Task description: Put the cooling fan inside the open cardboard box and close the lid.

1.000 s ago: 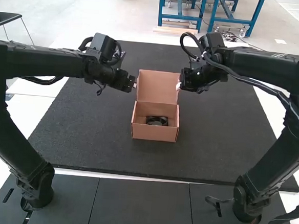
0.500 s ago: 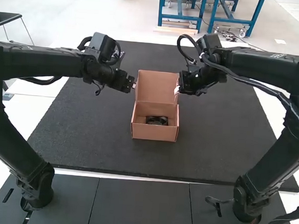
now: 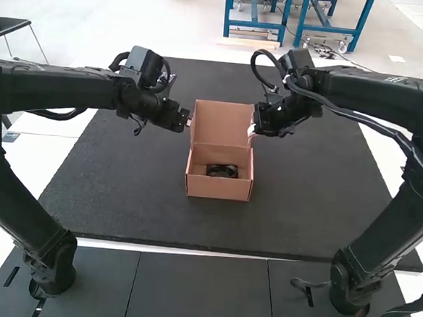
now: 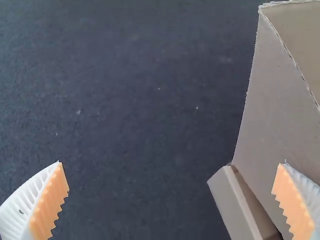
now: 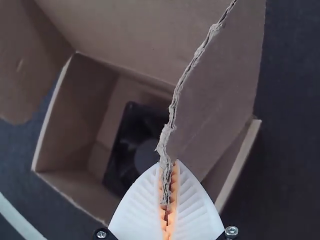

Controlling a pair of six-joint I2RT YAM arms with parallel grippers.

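Observation:
A brown cardboard box (image 3: pixel 219 182) stands open at the middle of the black mat, its lid (image 3: pixel 223 123) raised upright at the back. The black cooling fan (image 3: pixel 222 171) lies flat on the box floor, and the right wrist view looks down on the fan (image 5: pixel 134 156). My right gripper (image 3: pixel 256 127) is shut on the torn right edge of the lid (image 5: pixel 220 95), the white ribbed fingers (image 5: pixel 185 205) pressed together on the cardboard. My left gripper (image 3: pixel 186 120) stands open at the lid's left edge (image 4: pixel 272 115), its orange pads (image 4: pixel 49 200) wide apart with mostly bare mat between them.
The black mat (image 3: pixel 122 188) stretches out on all sides of the box. A white table surface (image 3: pixel 23 152) lies left of the mat. Darker panels (image 3: pixel 202 296) run along the near edge.
The right gripper has sunk slightly along the lid's right edge. The left arm and the box have hardly moved.

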